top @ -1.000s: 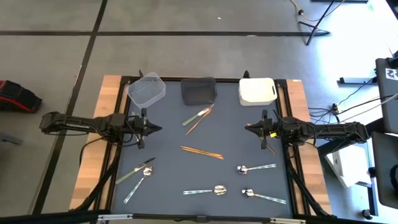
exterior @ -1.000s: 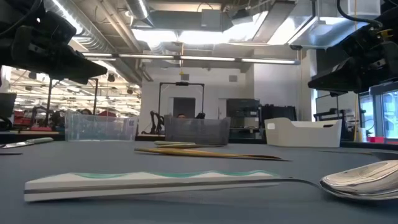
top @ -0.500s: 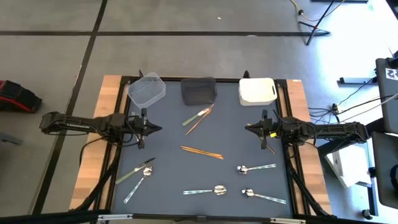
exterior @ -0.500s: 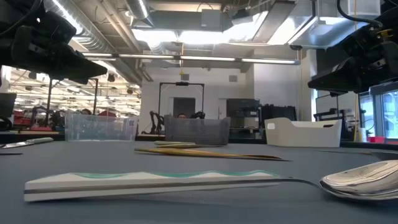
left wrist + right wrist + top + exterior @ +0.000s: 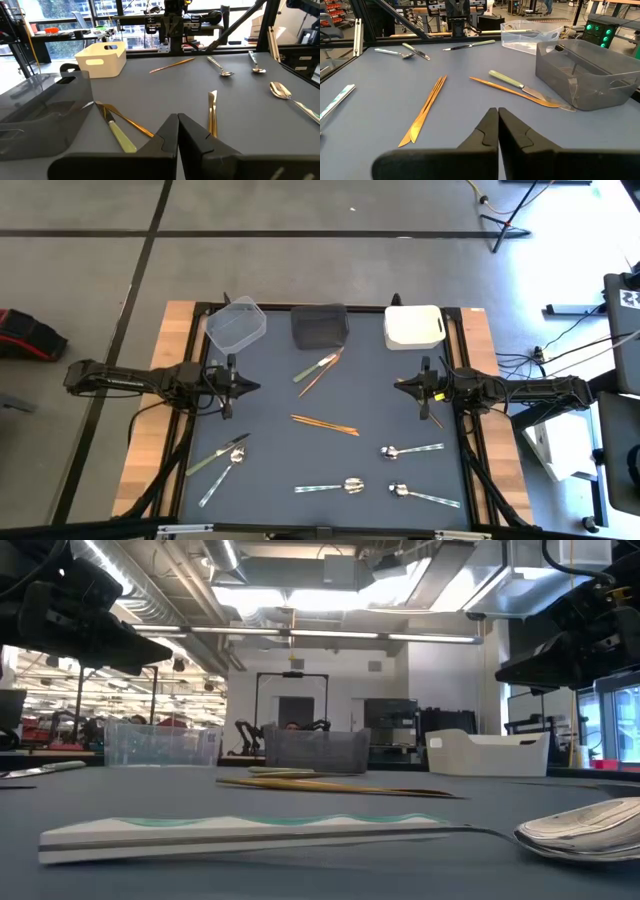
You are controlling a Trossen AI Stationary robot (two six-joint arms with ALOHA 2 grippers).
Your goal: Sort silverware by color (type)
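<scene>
The dark grey table mat [image 5: 370, 395] fills the middle of the high view, with three square bins lined along its top edge: a clear plastic bin [image 5: 236, 322] at upper left, a smoky grey bin [image 5: 320, 326] in the centre and a white bin [image 5: 414, 327] at upper right, probably one for each kind of utensil.

The two dark arms reach in level from the frame's sides. The left gripper [image 5: 250, 387] and the right gripper [image 5: 400, 383] face each other across the mat, each with its fingers pressed together and holding nothing, which reads as a waiting pose with sorting not yet begun.

The silverware lies scattered, none in a bin. A pair of copper-orange sticks [image 5: 324, 424] sits mid-frame; an olive-handled knife [image 5: 315, 367] crossed by a copper piece lies just below the grey bin. Three shiny silver spoons [image 5: 411, 449] spread across the lower right, and a green-handled knife [image 5: 216, 454] with another spoon [image 5: 221, 477] lies lower left.
</scene>
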